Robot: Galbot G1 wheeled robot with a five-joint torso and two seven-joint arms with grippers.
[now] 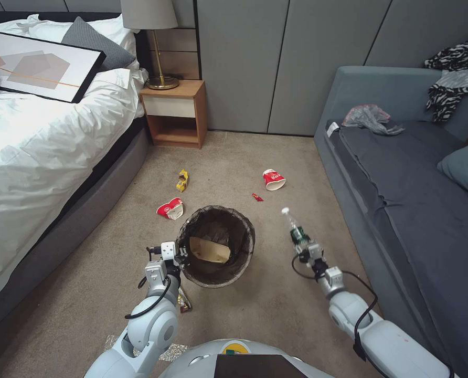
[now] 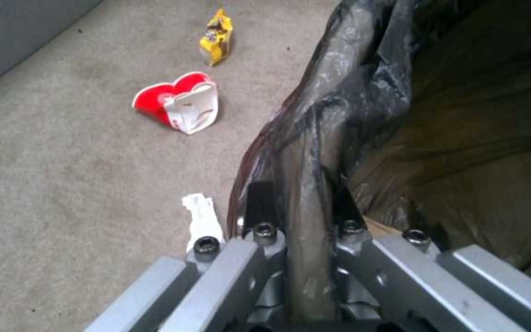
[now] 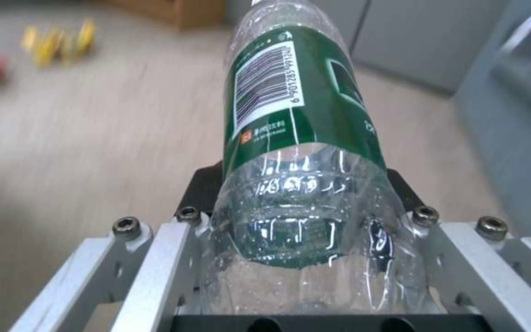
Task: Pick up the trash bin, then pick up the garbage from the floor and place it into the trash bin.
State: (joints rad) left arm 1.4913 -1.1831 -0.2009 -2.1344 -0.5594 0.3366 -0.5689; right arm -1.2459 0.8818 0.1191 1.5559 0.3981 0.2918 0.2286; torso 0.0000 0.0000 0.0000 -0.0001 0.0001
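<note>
While our left tool (image 1: 180, 255) grips the near-left rim of the trash bin (image 1: 215, 245), its fingers (image 2: 259, 203) are pressed together over the rim and the dark liner bag folded across it. We see the bin standing on the carpet, its mouth open toward us, with a tan paper bag (image 1: 209, 250) lying inside. In the left wrist view a scrap of white tissue (image 2: 202, 221) lies on the carpet just beside the bin's wall.

Our right tool (image 1: 303, 250) is raised to the right of the bin, well apart from it, and is clamped on the base of the plastic bottle (image 1: 296, 229), whose white cap points away from us. The bottle is clear and looks empty, and its green label (image 3: 296, 97) carries a white barcode panel with a printed number we cannot read with certainty; small Chinese characters sit under it beside a red mark.

Farther out, a crushed red-and-white paper cup (image 1: 170, 208) lies on the floor just beyond the bin's left side, and a gold snack wrapper (image 1: 182, 180) lies past it. A small red scrap (image 1: 257, 197) and a second paper cup (image 1: 273, 179) rest on the carpet to the right, near the sofa (image 1: 402, 210).
</note>
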